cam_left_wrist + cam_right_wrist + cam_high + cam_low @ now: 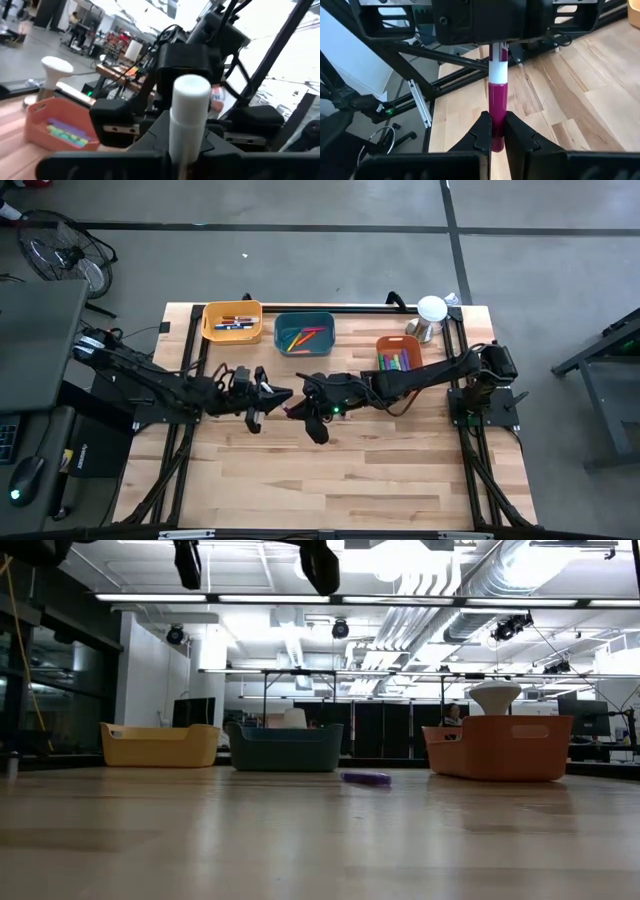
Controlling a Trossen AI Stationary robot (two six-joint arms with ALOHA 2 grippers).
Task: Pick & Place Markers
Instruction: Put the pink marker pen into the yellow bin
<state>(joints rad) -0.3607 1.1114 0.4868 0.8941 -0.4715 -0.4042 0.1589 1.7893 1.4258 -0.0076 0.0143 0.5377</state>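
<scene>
Both grippers meet mid-table above the light wood-plank tabletop (350, 470), each clamped on one end of a single magenta marker with a white end (497, 107) — left gripper (262, 393) on the white end, right gripper (305, 406) on the magenta cap. Marker's long axis runs straight from one gripper to the other, at a slant, white end toward the left arm. It is held clear of the wood; the near half of the table is open room, both arms sitting well inside the edges.

Three bins line the far edge: yellow plastic bin (232, 320), teal plastic bin (304, 332), orange plastic bin (398, 352), each with markers inside. White mushroom-shaped object (431, 314) stands beside the orange one.

Low view alone shows a purple marker (365, 778) lying flat on the table between teal and orange bins — grippers only show at its top edge. Right wrist view alone shows marker colour; left wrist sees just the white end (188, 120).
</scene>
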